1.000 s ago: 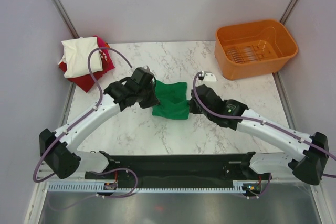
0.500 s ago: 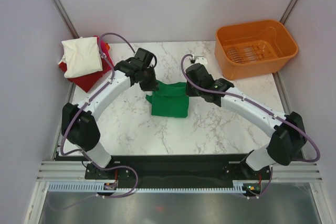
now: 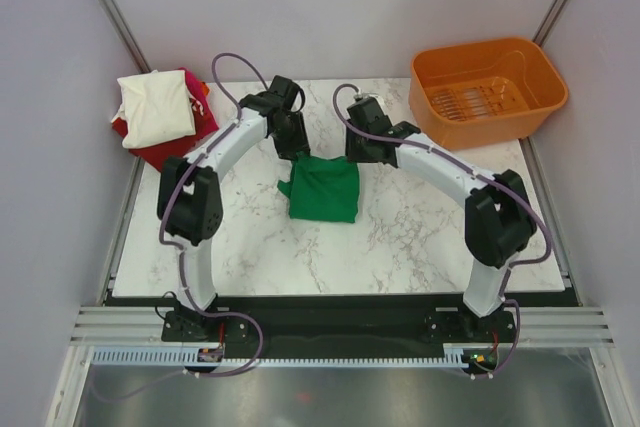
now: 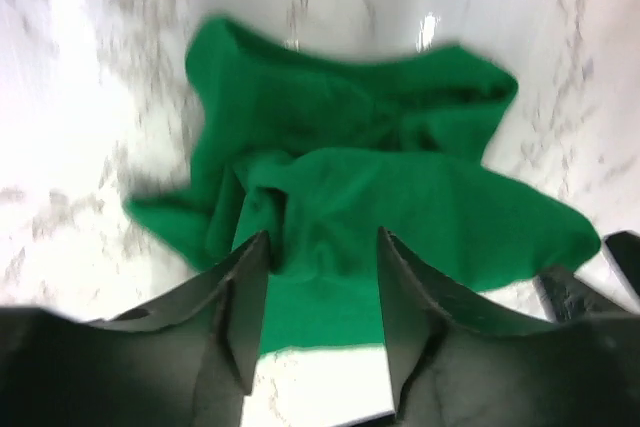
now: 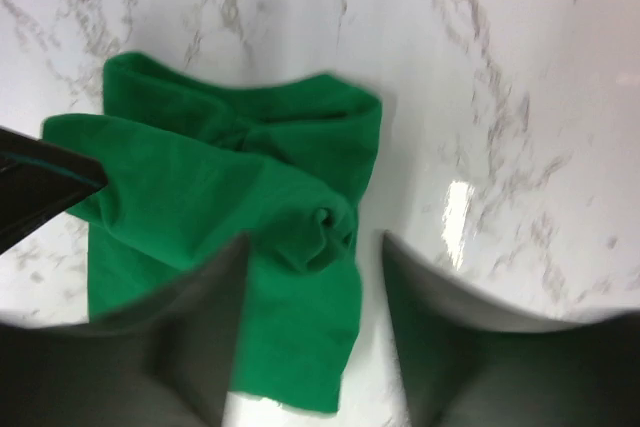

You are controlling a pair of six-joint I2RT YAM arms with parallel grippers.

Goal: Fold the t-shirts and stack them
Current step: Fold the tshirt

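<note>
- The green t-shirt [image 3: 322, 190] lies mid-table on the marble table [image 3: 420, 237]. It is loosely folded into a rough square. The near part is fairly flat, the far edge is rumpled, and a lump of cloth sticks out on the left side.
- Your left gripper [image 3: 293, 147] hangs over the shirt's far left corner. In the left wrist view its fingers stand apart, with green cloth showing in the gap and nothing pinched.
- Your right gripper [image 3: 357, 147] hangs over the far right corner. Its fingers are blurred in the right wrist view but clearly spread, with cloth beneath them and none clamped.
- You cannot tell from any view whether either set of tips touches the cloth.
- The folded stack sits at the far left corner, with the cream-white shirt [image 3: 155, 109] on top of the red shirt [image 3: 170, 150]. A sliver of orange cloth [image 3: 205, 89] shows at its far right edge.
- The orange basket [image 3: 487, 87] sits at the far right corner, well apart from the green shirt.
</note>
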